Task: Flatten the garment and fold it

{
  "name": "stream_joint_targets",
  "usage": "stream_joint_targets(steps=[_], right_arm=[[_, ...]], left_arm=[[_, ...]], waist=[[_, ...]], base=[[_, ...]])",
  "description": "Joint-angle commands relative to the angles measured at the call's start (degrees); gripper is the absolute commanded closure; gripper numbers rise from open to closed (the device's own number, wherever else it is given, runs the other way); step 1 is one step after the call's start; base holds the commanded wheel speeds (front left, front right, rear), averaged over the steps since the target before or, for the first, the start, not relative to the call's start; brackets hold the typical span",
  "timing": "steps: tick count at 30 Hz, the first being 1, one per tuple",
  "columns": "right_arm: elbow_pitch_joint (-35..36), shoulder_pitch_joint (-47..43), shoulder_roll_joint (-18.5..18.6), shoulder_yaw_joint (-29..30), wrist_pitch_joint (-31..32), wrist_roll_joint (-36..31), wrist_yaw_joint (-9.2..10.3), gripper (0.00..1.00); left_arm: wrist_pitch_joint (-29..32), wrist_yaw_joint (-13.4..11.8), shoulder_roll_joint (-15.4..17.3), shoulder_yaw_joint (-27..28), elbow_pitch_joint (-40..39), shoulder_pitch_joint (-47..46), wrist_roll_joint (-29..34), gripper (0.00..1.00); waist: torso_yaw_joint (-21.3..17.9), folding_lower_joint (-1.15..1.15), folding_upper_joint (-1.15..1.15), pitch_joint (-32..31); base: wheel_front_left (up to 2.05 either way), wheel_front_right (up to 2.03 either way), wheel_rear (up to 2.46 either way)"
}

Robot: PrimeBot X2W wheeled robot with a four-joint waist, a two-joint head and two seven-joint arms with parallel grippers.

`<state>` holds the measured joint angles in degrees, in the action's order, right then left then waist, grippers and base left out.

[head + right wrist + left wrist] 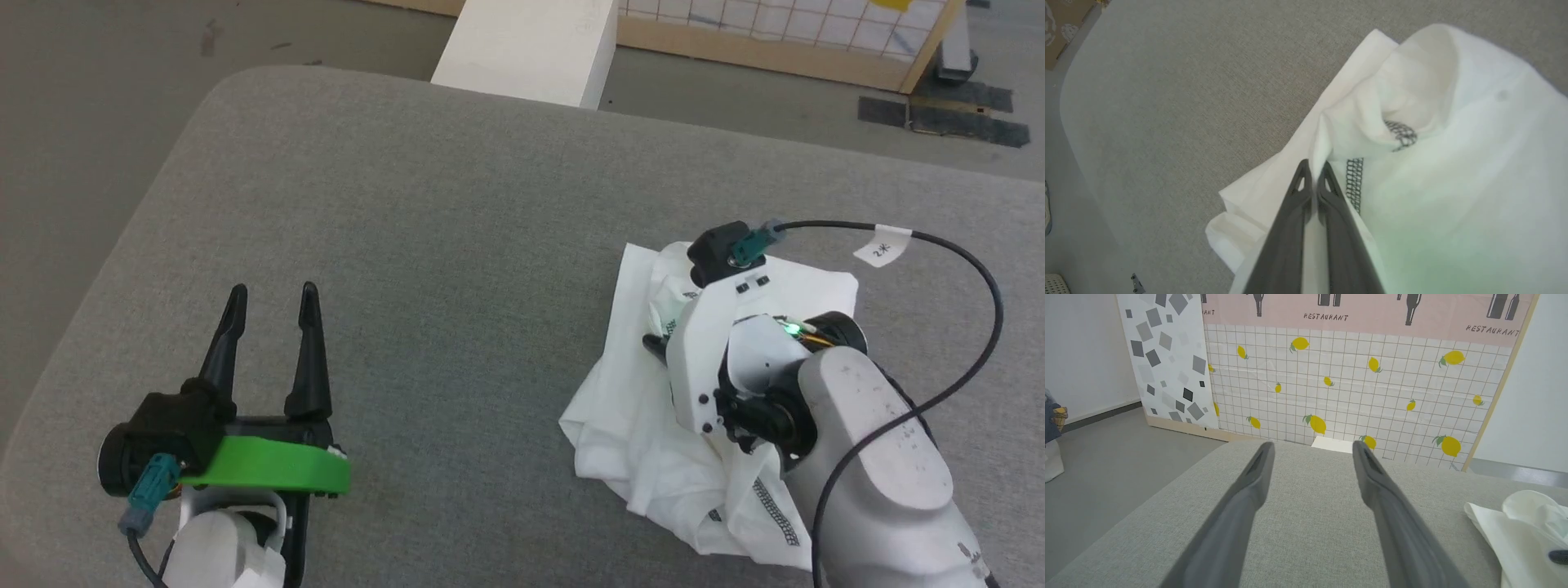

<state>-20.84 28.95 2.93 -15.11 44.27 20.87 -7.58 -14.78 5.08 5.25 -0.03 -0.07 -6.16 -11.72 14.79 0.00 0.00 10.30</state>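
While clenched tip to tip, grips a raised fold of the white shirt (1453, 183) with the right gripper (1314, 164), just beside a dark stitched hem (1354, 183). Lies crumpled in a heap at the right of the grey worktop (457, 245), partly under the pale right forearm (882, 457) and its black cable (992, 302). Holds the left gripper (273, 287) spread wide and empty over bare worktop, well apart from the shirt. Beyond the far edge: a white box (531, 41) and a lemon-print panel (1351, 388).

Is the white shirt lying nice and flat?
No, the shirt sits bunched in a crumpled heap on the grey worktop.
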Motion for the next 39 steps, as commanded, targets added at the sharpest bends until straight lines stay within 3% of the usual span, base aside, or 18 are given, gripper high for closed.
stream_joint_targets(steps=[1, 5, 6, 7, 8, 17, 22, 28, 33, 39], right_arm=[[-1.9, 1.5, 0.0, -0.4, -1.3, 0.0, 0.09, 1.0], [-6.9, 3.5, 0.0, -3.8, -3.5, 0.9, 0.09, 1.0], [-7.8, 4.0, 0.0, -5.1, -4.4, 1.6, 0.09, 0.94], [-8.2, 4.4, 0.0, -6.4, -5.2, 2.4, 0.09, 0.53], [-8.5, 4.9, 0.0, -7.8, -6.4, 3.3, 0.09, 0.0], [-3.4, 8.8, 0.0, -15.2, -13.6, 7.4, 0.09, 0.0], [2.2, 6.3, 1.6, -9.4, -13.6, 1.2, 0.09, 0.0], [7.4, -3.1, 4.6, 1.3, -5.7, -9.7, 0.09, 0.0], [10.2, -10.3, 3.2, 6.0, -0.8, -13.7, 0.09, 0.0], [8.9, -13.0, 0.9, 7.2, -0.5, -14.0, 0.09, 0.0]], left_arm=[[-0.2, 0.4, -0.5, 0.1, 0.1, 0.0, 0.5, 0.0], [-0.2, 0.6, -0.8, 0.2, 0.3, -0.4, 0.5, 0.0], [-0.2, 0.7, -0.9, 0.3, 0.4, -0.4, 0.5, 0.0], [-0.2, 0.7, -1.0, 0.4, 0.5, -0.4, 0.5, 0.0], [-0.2, 0.7, -1.0, 0.5, 0.6, -0.4, 0.5, 0.0], [-0.2, 1.0, -1.2, 1.5, 0.2, 0.2, 1.2, 0.0], [-0.2, 0.8, -0.9, 2.4, -0.4, 1.3, 1.9, 0.0], [-0.2, 0.7, -0.9, 3.0, -1.0, 2.3, 2.3, 0.0], [-0.2, 0.9, -1.0, 2.4, -1.1, 2.0, 2.3, 0.0], [-0.2, 1.1, -1.2, 1.7, -0.7, 1.2, 2.2, 0.0]], waist=[[0.8, 0.0, 0.0, 0.8], [1.0, 0.0, 0.0, 1.4], [0.8, 0.0, 0.0, 1.4], [0.6, 0.0, 0.0, 1.4], [0.4, 0.0, 0.0, 1.3], [-3.2, 0.0, 0.0, -0.9], [-6.1, 0.0, 0.0, -2.6], [-8.8, 0.0, 0.0, -3.2], [-9.1, 0.0, 0.0, -2.3], [-7.8, 0.0, 0.0, -0.7]], base=[[0.0, 0.0, 0.0], [0.0, 0.0, 0.0], [0.0, 0.0, 0.0], [0.0, 0.0, 0.0], [0.0, 0.0, 0.0], [0.0, 0.0, 0.0], [0.0, 0.0, 0.0], [0.0, 0.0, 0.0], [0.0, 0.0, 0.0], [0.0, 0.0, 0.0]])
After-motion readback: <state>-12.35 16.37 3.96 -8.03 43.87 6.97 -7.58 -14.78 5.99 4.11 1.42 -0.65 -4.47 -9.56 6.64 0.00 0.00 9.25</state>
